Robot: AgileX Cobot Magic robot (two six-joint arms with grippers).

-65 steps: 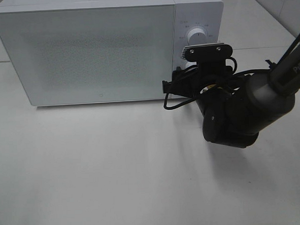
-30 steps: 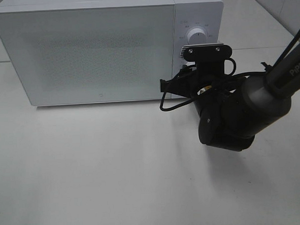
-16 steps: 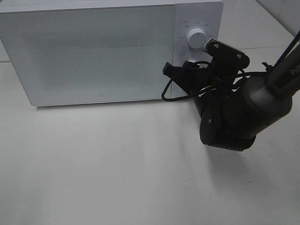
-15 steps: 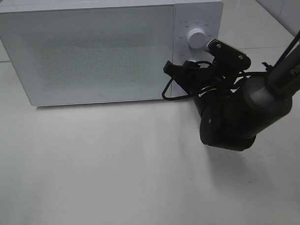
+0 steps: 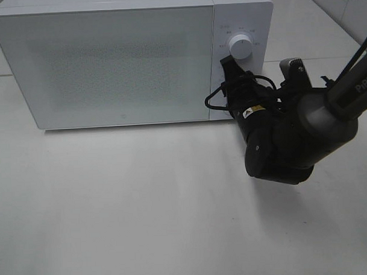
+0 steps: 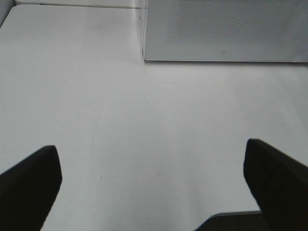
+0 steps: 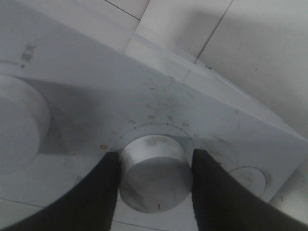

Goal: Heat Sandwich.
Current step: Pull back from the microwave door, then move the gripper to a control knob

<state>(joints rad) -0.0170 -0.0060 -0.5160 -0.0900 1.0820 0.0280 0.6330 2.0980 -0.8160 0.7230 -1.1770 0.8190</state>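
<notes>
The sandwich is out of view in every frame. The white microwave stands at the back of the table with its door closed. My right gripper is pressed against its control panel, below the upper knob. The right wrist view shows my right gripper shut on the lower knob, one black finger on each side. My left gripper is open over bare table, with nothing between its fingers, short of the microwave's front left corner.
The white table spreads out in front of the microwave. The right arm's dark wrist body hangs over the table at the microwave's right front corner. A tiled wall rises behind the microwave.
The right wrist has rolled clockwise while gripping the lower knob; its camera bracket swung from the top round to the right side. The left arm stays still.
</notes>
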